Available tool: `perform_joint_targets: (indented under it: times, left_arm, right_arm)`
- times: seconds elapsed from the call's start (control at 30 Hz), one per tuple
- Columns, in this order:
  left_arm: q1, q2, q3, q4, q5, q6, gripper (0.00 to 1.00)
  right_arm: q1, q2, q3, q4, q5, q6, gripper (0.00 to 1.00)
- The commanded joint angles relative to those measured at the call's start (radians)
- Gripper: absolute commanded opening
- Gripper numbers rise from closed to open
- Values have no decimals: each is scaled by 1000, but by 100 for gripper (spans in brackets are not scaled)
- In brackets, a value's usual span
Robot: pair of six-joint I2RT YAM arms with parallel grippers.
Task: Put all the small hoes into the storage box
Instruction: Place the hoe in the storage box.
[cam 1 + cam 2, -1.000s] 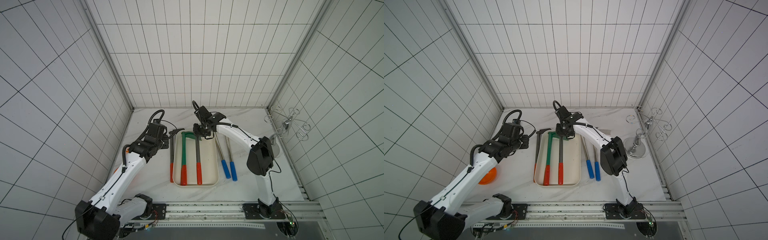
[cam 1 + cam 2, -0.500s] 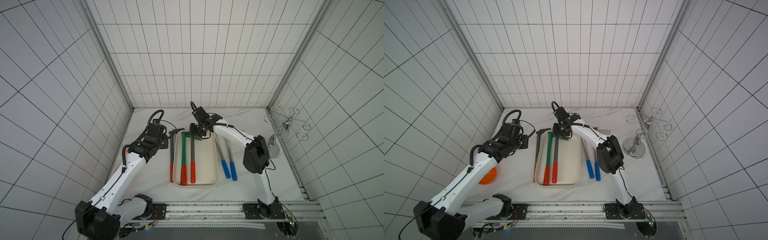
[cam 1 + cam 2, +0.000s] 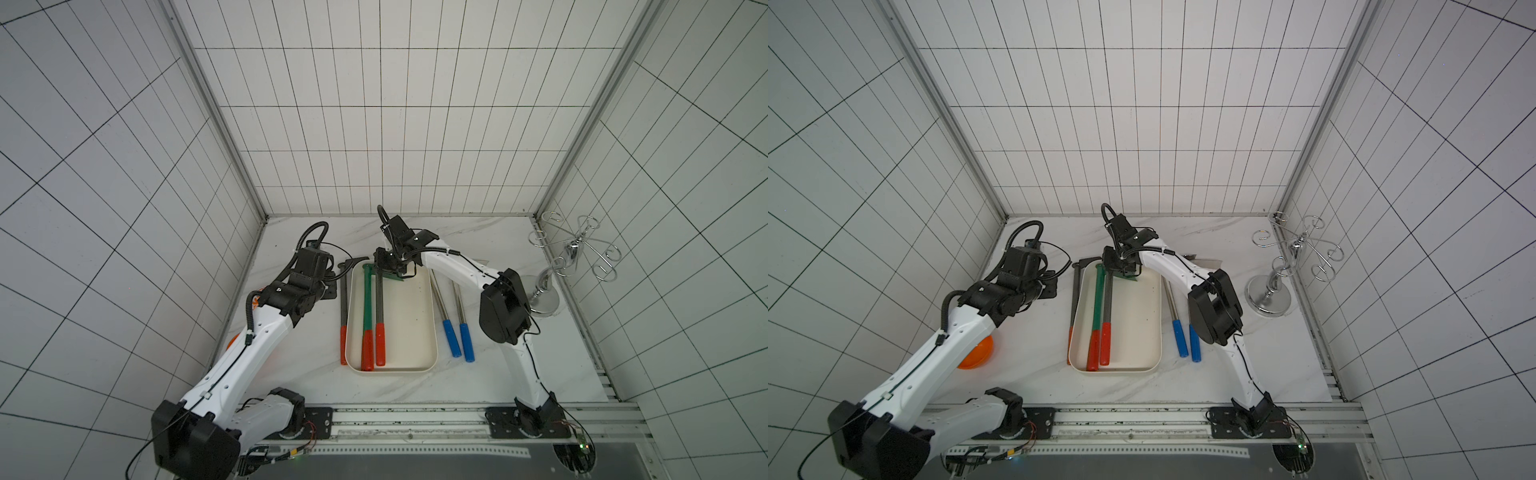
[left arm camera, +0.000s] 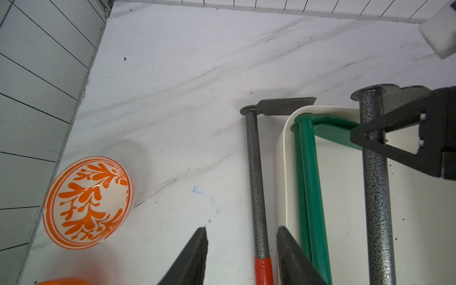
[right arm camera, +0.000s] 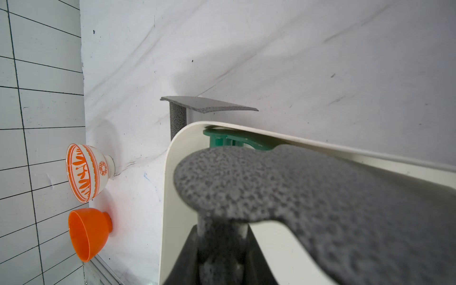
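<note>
While my right gripper is clenched on the speckled grey metal shaft of the small hoe, just behind its blade, the hoe's red-orange grip lies within the near end of the cream-white shallow plastic storage box. The head end hangs above the far end, over the blade of the green-shafted hoe that lies just left of it in the box. My left gripper is partly open and grasps nothing. It hovers over a second speckled grey hoe, which lies on the white marbled table just left of the box. To finish well, I judge I should lower the head straight down with the shaft parallel to the green one. The blade should land inside the far wall rather than perch on it, and I should let go only once the shaft rests flat.
</note>
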Motion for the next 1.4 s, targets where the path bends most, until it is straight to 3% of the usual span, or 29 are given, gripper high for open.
perform_joint_targets:
  times: [0.0,0.6,1.37]
  left_arm:
    - [6,-17,-15,22,-14,0,48]
    - [8,-13,-22,29,-11,-1,48]
    - [10,-14,-31,33,-7,-1,48]
  right_arm:
    - [8,9,119,31,-32,26,0]
    - [6,19,54,82,-69,40,0]
    - [26,-40,-72,130,-31,66,0]
